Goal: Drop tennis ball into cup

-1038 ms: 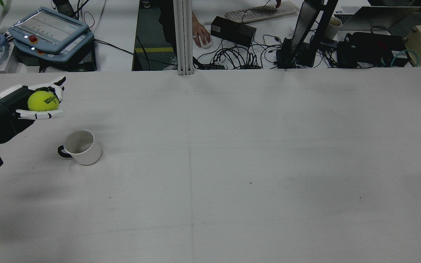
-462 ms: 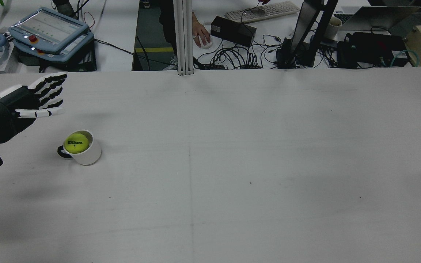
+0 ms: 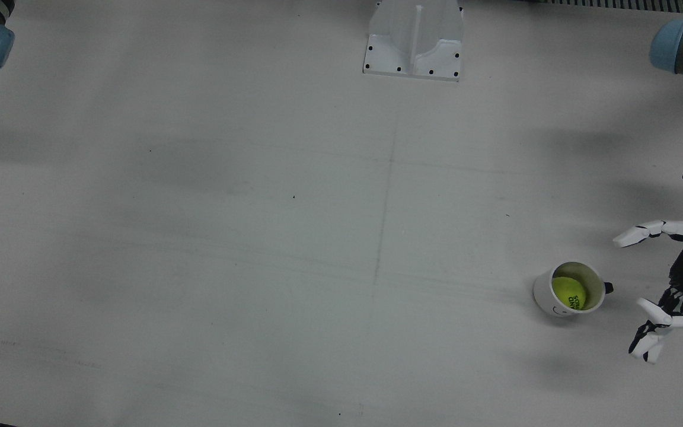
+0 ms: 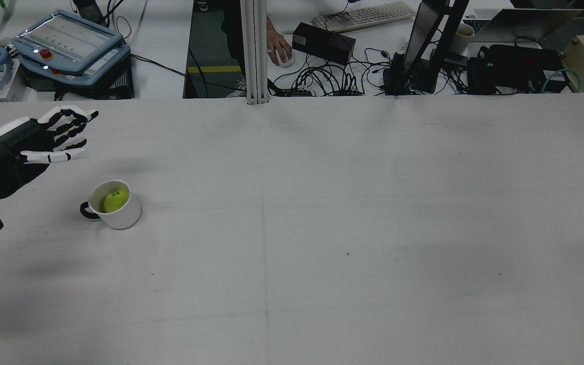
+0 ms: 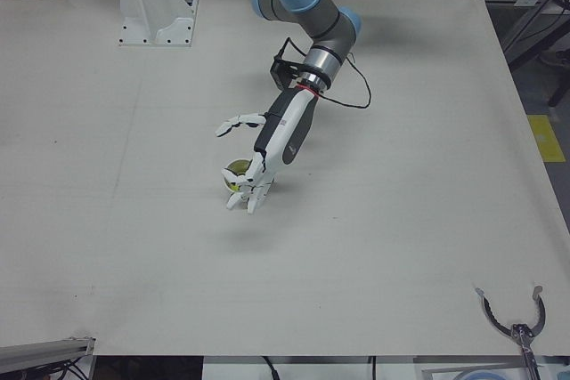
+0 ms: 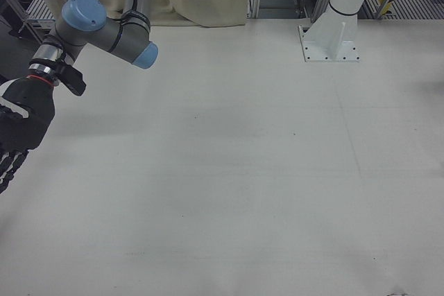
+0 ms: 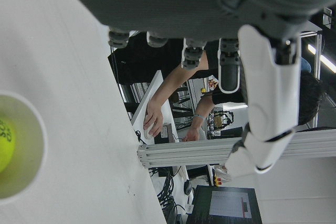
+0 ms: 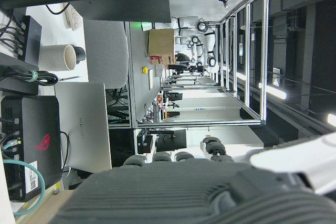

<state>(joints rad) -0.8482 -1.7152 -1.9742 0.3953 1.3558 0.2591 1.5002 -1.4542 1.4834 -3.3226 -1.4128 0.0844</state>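
Note:
The yellow-green tennis ball (image 3: pixel 568 292) lies inside the white cup (image 3: pixel 540 293), which stands upright on the table. In the rear view the ball (image 4: pixel 115 201) sits low in the cup (image 4: pixel 122 215). My left hand (image 4: pixel 33 144) is open and empty, fingers partly curled, hovering above the table just beyond the cup; it also shows in the front view (image 3: pixel 682 273) and the left-front view (image 5: pixel 276 144). The left hand view shows the ball (image 7: pixel 4 145) in the cup (image 7: pixel 29 156) below the hand. My right hand (image 6: pixel 21 126) is open and empty at the table's far side.
A white pedestal base (image 3: pixel 414 41) is bolted at the table's robot side. Beyond the far edge are a teach pendant (image 4: pixel 69 45), cables, a keyboard and a person's hand on a mouse (image 4: pixel 279 50). A metal tool (image 5: pixel 512 318) lies at the front corner.
The left hand opened and let go of the ball. The ball fell into the cup and settled lower in it. The hand has stayed in place while its fingers began to curl.

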